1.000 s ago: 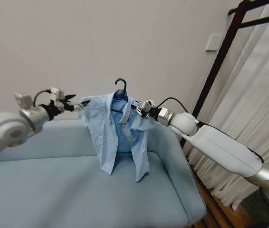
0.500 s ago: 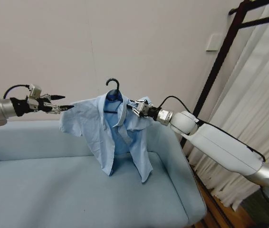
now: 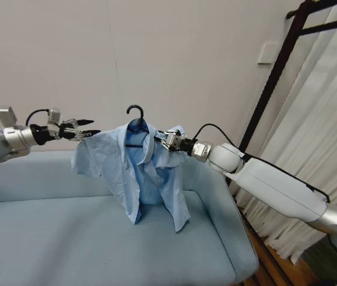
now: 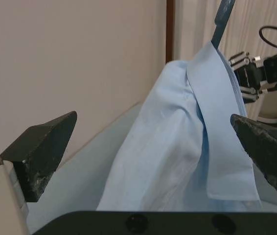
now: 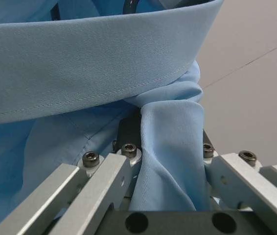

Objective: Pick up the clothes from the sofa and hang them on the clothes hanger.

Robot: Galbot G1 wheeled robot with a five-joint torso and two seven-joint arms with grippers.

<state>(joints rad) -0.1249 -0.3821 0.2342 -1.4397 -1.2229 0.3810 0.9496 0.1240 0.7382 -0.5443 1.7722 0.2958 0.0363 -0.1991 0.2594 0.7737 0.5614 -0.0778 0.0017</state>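
Note:
A light blue shirt hangs on a dark hanger, whose hook sticks up above the collar, in the air over the sofa. My right gripper is shut on the shirt's shoulder by the collar; in the right wrist view the cloth is pinched between the fingers. My left gripper is at the shirt's other shoulder. In the left wrist view it stands open, the shirt lying between and beyond its wide-set fingers.
The pale blue sofa spreads below the shirt against a plain wall. A dark clothes rack stands at the right, with a white curtain behind it. A wall switch sits near the rack.
The shirt and hanger have shifted left with my right gripper. The left sleeve still hangs slack, and my left gripper is still open near the shoulder.

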